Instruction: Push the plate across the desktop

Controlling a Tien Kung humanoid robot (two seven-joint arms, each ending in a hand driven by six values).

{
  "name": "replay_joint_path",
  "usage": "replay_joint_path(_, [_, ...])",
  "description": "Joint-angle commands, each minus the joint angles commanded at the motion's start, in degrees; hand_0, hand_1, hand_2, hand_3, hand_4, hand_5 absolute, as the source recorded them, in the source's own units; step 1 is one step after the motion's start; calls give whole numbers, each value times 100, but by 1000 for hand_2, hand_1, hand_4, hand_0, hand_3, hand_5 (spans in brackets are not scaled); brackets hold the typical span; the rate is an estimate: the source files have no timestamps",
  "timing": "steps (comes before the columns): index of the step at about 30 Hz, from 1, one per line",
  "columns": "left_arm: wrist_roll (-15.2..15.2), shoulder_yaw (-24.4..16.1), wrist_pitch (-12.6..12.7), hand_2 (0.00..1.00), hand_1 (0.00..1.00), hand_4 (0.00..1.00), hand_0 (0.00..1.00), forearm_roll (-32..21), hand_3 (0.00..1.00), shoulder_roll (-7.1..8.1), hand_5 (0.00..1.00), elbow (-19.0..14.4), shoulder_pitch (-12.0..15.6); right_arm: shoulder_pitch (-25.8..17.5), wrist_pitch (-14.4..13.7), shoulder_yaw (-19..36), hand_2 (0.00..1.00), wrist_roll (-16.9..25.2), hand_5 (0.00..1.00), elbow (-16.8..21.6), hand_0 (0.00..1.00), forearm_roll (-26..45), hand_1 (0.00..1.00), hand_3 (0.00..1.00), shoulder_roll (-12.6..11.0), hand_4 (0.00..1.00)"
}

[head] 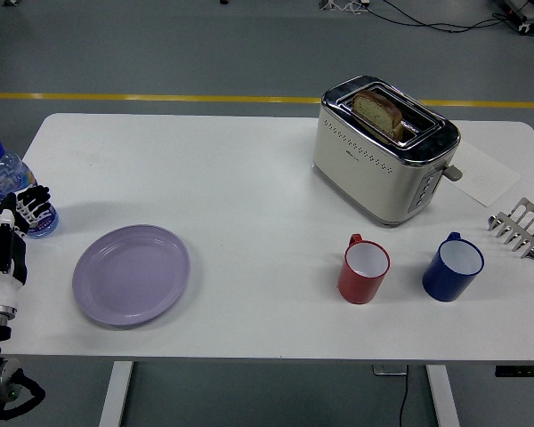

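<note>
A pale purple plate (131, 274) lies flat on the white table (249, 178) near its front left. My left hand (22, 216) comes in from the left edge, a little to the left of the plate and apart from it, with its fingers curled loosely and holding nothing. It sits just in front of a water bottle (4, 176). My right hand is out of view.
A cream and chrome toaster (383, 153) with a slice of bread in it stands at the back right. A red mug (364, 269) and a blue mug (453, 266) stand in front of it. A metal toast rack (520, 226) and a paper sheet (485, 171) lie at the far right.
</note>
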Motion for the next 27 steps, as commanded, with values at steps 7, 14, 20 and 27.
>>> replay_joint_path(7, [0,93,17,759,779,422,767,-82,644,-17,998,210,8,-3,-3,-19,709,-8,245,0,649,24,651,609,9,425])
replay_joint_path(14, [0,194,30,759,779,410,763,-318,644,-129,998,527,-40,-35,-5,-18,708,-41,245,0,649,-12,650,609,19,425])
replay_joint_path(20, [0,72,-9,758,777,386,766,-492,644,-389,998,737,-124,-80,-6,26,708,-75,246,0,649,-69,650,609,33,426])
replay_joint_path(27, [0,61,-93,760,778,380,770,-832,647,-557,998,905,-254,-92,-7,88,709,-112,248,0,649,-168,651,609,42,426])
